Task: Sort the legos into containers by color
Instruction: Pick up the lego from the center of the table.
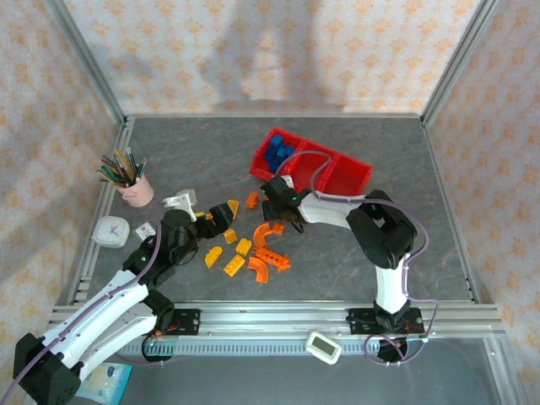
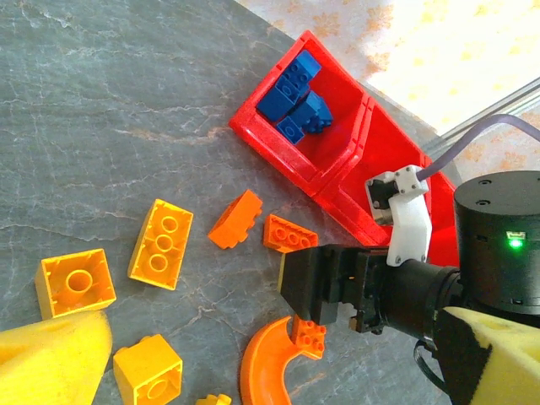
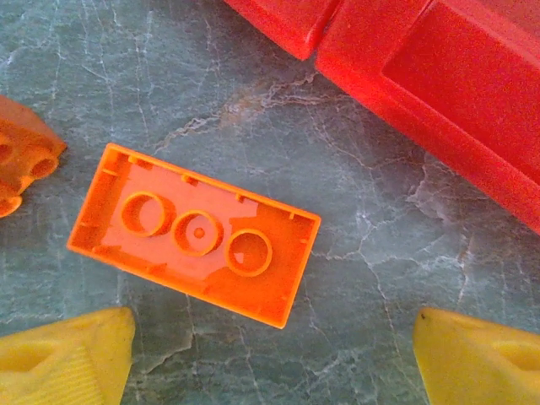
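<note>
- The grey desk (image 1: 202, 152) is seen bearing everything, with patterned walls on three sides.
- The right arm (image 1: 384, 229) is stretched leftward across the desk toward the red tray. The left arm (image 1: 110, 299) is angled in from the near left corner.
- The containers (image 1: 354, 171), three joined compartments of one red tray, are set at the far middle of the desk. Blue legos (image 1: 277, 152) are heaped in the leftmost compartment.
- The right claw (image 3: 270, 342) is held spread just beside the tray's near wall. Its yellow fingertips (image 3: 67, 359) are well apart and nothing is pinched.
- The left claw (image 1: 224, 213) is likewise spread, with nothing gripped, at the left edge of the loose bricks.
- A pink cup of pencils (image 1: 135, 187) is stood at the left side, with a white timer (image 1: 110, 230) near it.
- The loose legos (image 1: 245, 249) are scattered on the desk between the two claws, near the tray. Among them are yellow-orange bricks (image 2: 160, 245) and an orange arch (image 2: 263, 371).
- An upturned orange brick (image 3: 194, 234) is lying flat on the desk just ahead of the right claw, untouched.
</note>
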You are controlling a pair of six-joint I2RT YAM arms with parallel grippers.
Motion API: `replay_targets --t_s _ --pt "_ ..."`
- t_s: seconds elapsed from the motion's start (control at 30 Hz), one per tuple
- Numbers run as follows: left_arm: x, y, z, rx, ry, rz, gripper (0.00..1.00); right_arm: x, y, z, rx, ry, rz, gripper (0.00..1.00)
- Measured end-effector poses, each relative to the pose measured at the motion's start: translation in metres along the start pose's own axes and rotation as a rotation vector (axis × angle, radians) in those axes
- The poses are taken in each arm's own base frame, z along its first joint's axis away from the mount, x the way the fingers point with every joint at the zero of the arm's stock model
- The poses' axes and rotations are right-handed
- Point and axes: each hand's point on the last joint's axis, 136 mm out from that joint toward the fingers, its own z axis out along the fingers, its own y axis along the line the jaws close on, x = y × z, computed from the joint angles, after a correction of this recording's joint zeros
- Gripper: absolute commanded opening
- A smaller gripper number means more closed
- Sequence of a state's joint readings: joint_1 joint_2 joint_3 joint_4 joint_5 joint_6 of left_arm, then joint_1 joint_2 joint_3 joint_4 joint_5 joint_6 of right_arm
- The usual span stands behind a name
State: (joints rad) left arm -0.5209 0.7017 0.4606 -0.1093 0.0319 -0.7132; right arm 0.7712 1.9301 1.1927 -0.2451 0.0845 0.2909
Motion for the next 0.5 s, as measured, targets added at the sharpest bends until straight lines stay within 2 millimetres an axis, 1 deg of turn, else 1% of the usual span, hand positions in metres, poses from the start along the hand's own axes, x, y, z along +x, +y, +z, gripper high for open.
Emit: replay_targets --t_s 0.1,0.2,0.33,0.5 --pt "-0.001 0.003 0.0 -0.013 -0.011 0.005 0.99 -0.007 0.005 0.004 -0.003 -0.011 0.004 0.84" --pt "-0.001 0.005 0.001 -0.024 -0.014 0.008 0.99 -0.017 0.01 0.011 -0.003 -0.022 0.013 0.82" --pt "-0.002 0.007 0.002 -0.037 -0.02 0.009 0.99 -0.027 0.01 0.016 0.012 -0.038 0.026 0.78" --pt "-0.001 0.009 0.004 -0.046 -0.013 0.011 0.99 -0.042 0.013 0.022 0.023 -0.061 0.042 0.69"
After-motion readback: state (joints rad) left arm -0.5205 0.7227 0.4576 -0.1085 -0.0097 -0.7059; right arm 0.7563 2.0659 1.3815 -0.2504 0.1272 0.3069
